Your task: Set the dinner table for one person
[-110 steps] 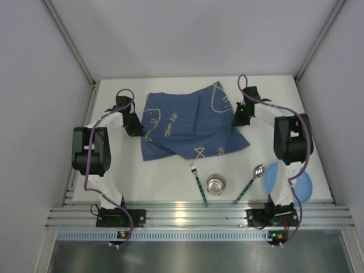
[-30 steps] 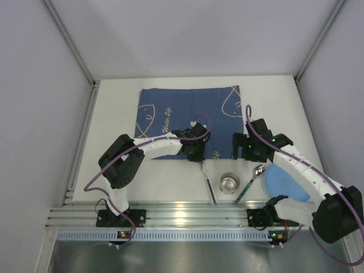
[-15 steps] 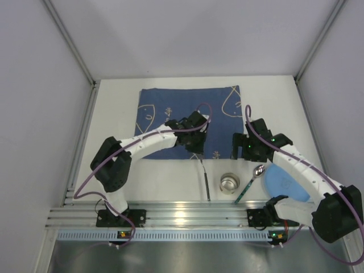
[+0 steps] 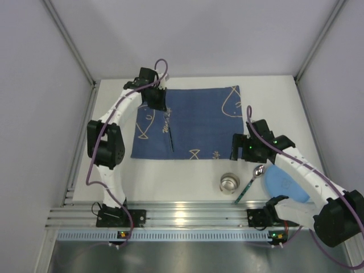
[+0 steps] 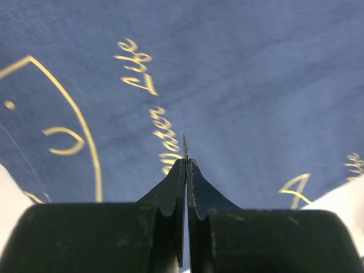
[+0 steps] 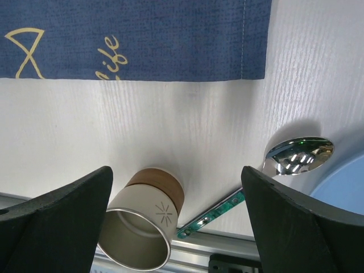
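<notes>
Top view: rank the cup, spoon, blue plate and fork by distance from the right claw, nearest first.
1. Cup and spoon, toward the bases from right claw: too close to call.
2. Blue plate, near-right corner.
3. Fork, over the mat, far left.

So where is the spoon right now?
In the top view the spoon lies on the white table, on the right side near the front rail, between the metal cup and the blue plate.
</notes>
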### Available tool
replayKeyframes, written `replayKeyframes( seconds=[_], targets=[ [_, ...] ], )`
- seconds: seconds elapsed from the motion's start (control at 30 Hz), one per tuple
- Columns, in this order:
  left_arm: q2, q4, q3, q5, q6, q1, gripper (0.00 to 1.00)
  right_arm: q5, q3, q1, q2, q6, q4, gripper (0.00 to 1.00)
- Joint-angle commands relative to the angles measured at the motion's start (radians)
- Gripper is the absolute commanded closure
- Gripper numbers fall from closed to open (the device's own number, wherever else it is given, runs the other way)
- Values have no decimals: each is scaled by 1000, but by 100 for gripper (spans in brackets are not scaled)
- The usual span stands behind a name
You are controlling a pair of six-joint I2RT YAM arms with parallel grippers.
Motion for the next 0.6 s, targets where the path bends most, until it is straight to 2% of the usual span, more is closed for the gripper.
replayKeyframes(
  seconds=[0.0, 0.23, 0.47, 0.57],
  targets=[
    [123, -115, 135, 100, 129, 70, 100, -46, 44, 0, -17, 8, -26, 5],
    [203, -109, 172, 88, 219, 158, 100, -66, 44, 0, -14, 10, -40, 5],
    [272, -106, 307, -24, 265, 167, 100, -99, 76, 1, 47, -10, -56, 5],
    [282, -95, 307, -83, 271, 167, 100, -96, 96, 0, 75, -26, -63, 5]
  ],
)
